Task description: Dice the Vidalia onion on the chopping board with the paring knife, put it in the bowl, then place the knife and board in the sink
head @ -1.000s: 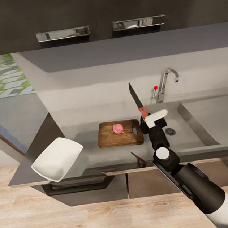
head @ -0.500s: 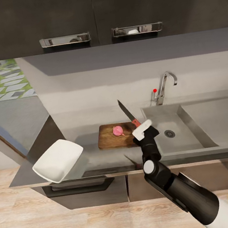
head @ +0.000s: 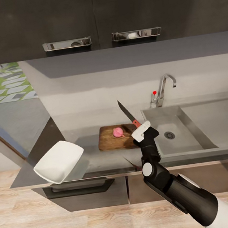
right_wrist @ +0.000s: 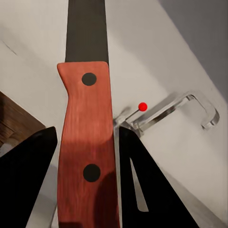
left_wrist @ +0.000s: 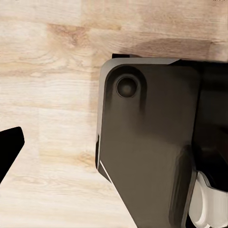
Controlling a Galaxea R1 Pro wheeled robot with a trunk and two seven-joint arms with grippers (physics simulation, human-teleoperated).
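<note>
Vidalia onion [head: 118, 131], small, round and pink, is seen whole on the dark brown wooden chopping board [head: 112, 142]; rolling is likely. The slim dark-bladed paring knife [head: 129, 115] is pinched at its reddish handle by the right gripper [head: 141, 129].

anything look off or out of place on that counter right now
The bowl looks odd: it sits tipped at the countertop's front left corner, partly overhanging the edge. The onion lies whole on the chopping board, and the right gripper holds the paring knife blade-up above it.
</note>
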